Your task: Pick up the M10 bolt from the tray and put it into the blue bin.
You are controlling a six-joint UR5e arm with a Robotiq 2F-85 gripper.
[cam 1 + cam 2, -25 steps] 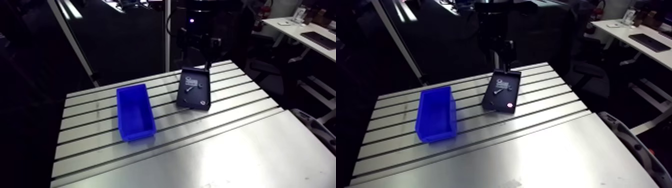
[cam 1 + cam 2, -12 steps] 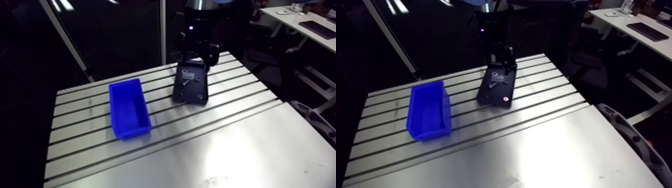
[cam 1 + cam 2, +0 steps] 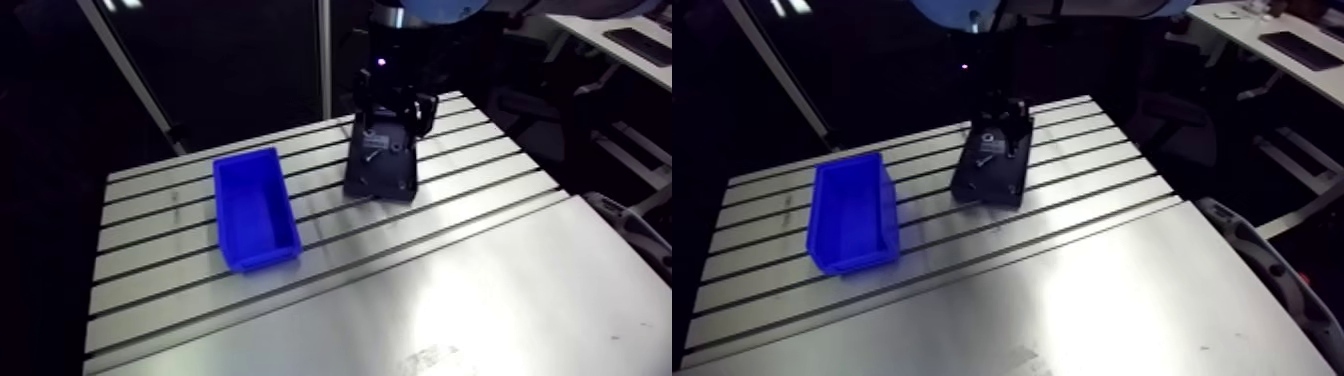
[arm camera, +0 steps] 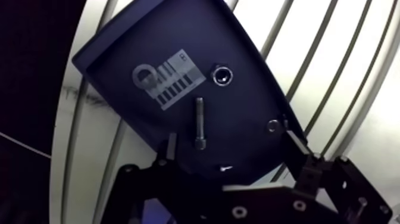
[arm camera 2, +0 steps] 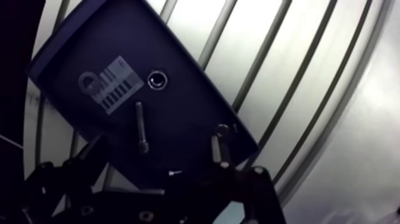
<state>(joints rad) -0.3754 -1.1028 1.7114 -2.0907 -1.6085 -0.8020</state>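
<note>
In the wrist view a dark tray lies under my gripper. On it lies the M10 bolt, a long dark socket-head screw, just ahead of the gap between my fingers and nearer one finger. The other finger stands over the tray's edge. The fingers are spread wide with nothing held. In the arm view the gripper hangs over the far half of the tray. The blue bin stands beside the tray, apart from it.
The tray also carries a hex nut, a small washer, a tiny screw and a printed label. Tray and bin rest on the slotted aluminium table, which has bare surface near its front edge.
The arm view has shifted with the arm. The gripper has come lower and closer over the tray. Tray and bin stay where they were on the table.
</note>
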